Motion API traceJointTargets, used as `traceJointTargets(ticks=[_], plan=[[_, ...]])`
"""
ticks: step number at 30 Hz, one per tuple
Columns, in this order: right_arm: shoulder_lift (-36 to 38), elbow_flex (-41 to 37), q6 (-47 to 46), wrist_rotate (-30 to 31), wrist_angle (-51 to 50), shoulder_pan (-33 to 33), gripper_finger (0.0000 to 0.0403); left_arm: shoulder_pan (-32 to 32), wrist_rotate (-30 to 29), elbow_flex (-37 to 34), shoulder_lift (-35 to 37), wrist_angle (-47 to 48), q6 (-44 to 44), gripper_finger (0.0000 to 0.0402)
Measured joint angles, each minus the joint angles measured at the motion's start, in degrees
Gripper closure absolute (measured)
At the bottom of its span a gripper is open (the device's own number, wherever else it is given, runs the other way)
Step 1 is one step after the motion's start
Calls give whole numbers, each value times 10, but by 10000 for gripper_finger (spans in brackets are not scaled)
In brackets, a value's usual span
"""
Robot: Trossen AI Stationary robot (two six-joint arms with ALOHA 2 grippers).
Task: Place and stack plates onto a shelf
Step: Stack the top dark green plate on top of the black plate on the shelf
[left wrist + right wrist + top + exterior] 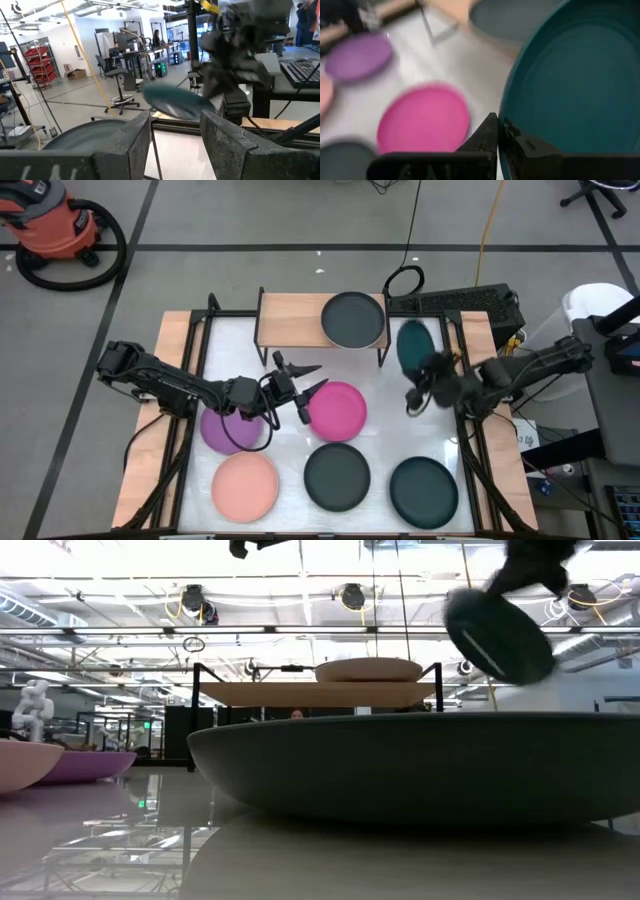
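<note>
The shelf [300, 320] stands at the table's far edge with a dark grey plate [352, 318] on the right half of its wooden top. My right gripper [415, 385] is shut on a dark teal plate [413, 345], up in the air just right of the shelf [320, 693]. On the table lie magenta [337, 409], purple [232, 428], salmon pink [245, 485], dark grey [337, 476] and dark teal [423, 490] plates. My left gripper [300, 385] is open above the magenta plate's left edge and touches nothing. My right gripper pinches the dark teal plate by its rim [506, 125], one finger on the plate's hollow face [535, 150] and one on its outer side [487, 137]. It comes from the table's near side. The plate [498, 635] is lifted clear and tilted steeply.
The left half of the shelf top [290, 320] is bare wood. Black frame bars run along the table's left [195, 360] and right [460, 360] sides. A black case lies behind the shelf on the right. The white table surface [240, 370] left of the left gripper holds the purple plate.
</note>
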State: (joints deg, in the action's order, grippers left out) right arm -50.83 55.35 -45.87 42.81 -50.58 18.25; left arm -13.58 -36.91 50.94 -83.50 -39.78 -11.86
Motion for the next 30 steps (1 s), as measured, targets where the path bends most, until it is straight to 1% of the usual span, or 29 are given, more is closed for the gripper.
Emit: traceJointTargets(ticks=[2,5,7,9,12,16,21,26,30], plan=[[-9,34,83,14,50,-27,402,0,0,0,0,-2,0,225],[-43,82,230,-8,135,-72,402,0,0,0,0,-10,0,225],[-73,110,317,-40,177,-104,402,0,0,0,0,-10,0,225],[-107,131,384,-82,202,-134,402,0,0,0,0,-10,0,225],[-156,157,454,-157,221,-181,403,-2,0,0,0,-8,0,225],[-216,174,520,-228,234,-236,403,-9,0,0,0,-8,-8,225],[-278,175,571,-278,237,-286,403,-14,0,0,0,-8,-14,225],[-316,175,576,-281,236,-305,399,-14,0,0,0,-8,-21,225],[-326,175,582,-281,220,-307,374,-14,0,0,0,-8,-25,225]])
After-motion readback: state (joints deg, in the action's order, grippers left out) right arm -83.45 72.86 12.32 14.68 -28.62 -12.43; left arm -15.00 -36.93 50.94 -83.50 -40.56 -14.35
